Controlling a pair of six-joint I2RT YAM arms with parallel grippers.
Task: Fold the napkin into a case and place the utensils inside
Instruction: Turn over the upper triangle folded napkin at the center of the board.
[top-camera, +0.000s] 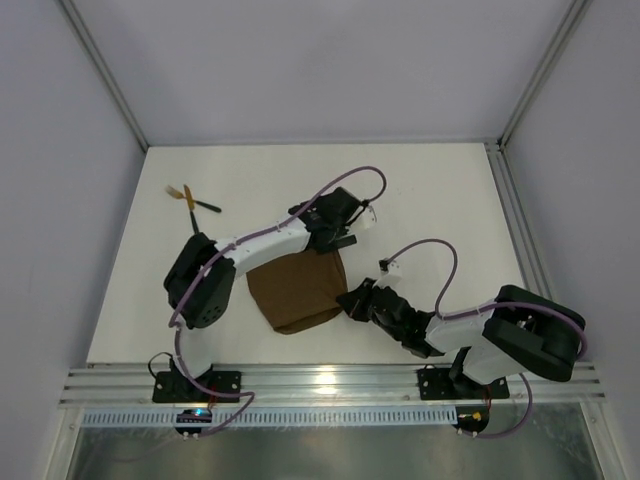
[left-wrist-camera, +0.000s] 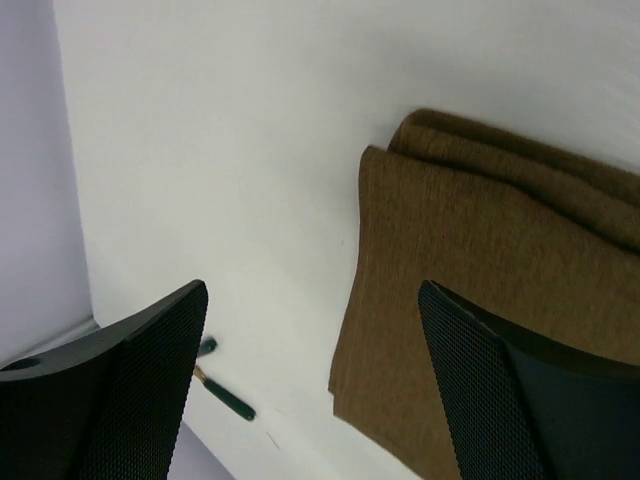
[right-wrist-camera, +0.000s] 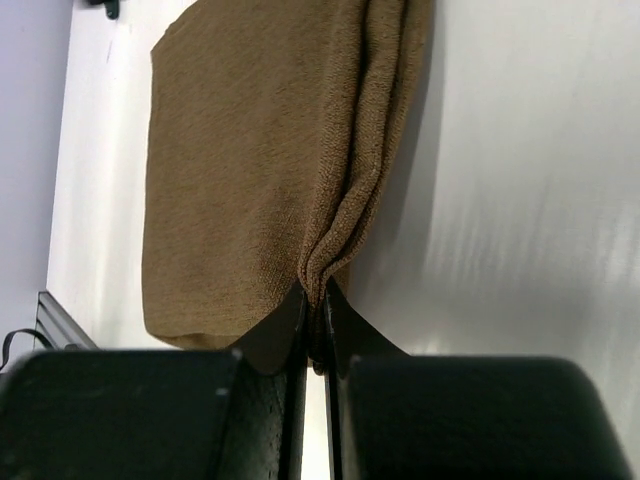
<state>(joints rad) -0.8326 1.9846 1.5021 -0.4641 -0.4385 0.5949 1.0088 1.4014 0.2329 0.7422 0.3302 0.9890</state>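
Observation:
The brown napkin (top-camera: 298, 292) lies folded into several layers on the white table, between the two arms. My right gripper (top-camera: 348, 298) is at its right edge, and in the right wrist view my right gripper (right-wrist-camera: 318, 305) is shut on a bunched fold of the napkin (right-wrist-camera: 240, 170). My left gripper (top-camera: 333, 243) hovers over the napkin's far edge. In the left wrist view my left gripper (left-wrist-camera: 312, 350) is open with nothing between its fingers; the napkin (left-wrist-camera: 480, 270) lies under the right finger. The two utensils (top-camera: 190, 200) lie crossed at the far left; both dark handles show.
A metal rail (top-camera: 330, 385) runs along the table's near edge, where both arm bases are bolted. White walls with metal frame posts (top-camera: 105, 75) enclose the table on the left, back and right. Purple cables (top-camera: 425, 250) loop above the arms.

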